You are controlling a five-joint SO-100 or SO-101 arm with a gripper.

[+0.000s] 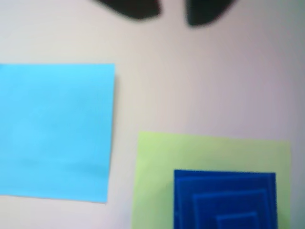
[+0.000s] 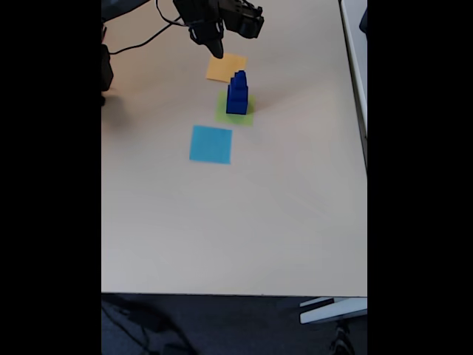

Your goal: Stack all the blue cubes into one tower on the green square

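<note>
Four blue cubes stand stacked as a stepped tower on the green square, largest at the bottom and smallest on top. Seen from my wrist view, the tower shows as nested squares around the middle of the green square, with the light blue square to its left on the pale counter. My fingers appear as two dark tips with a gap between them, holding nothing. From the fixed view, they hang above the orange square, just behind the tower.
</note>
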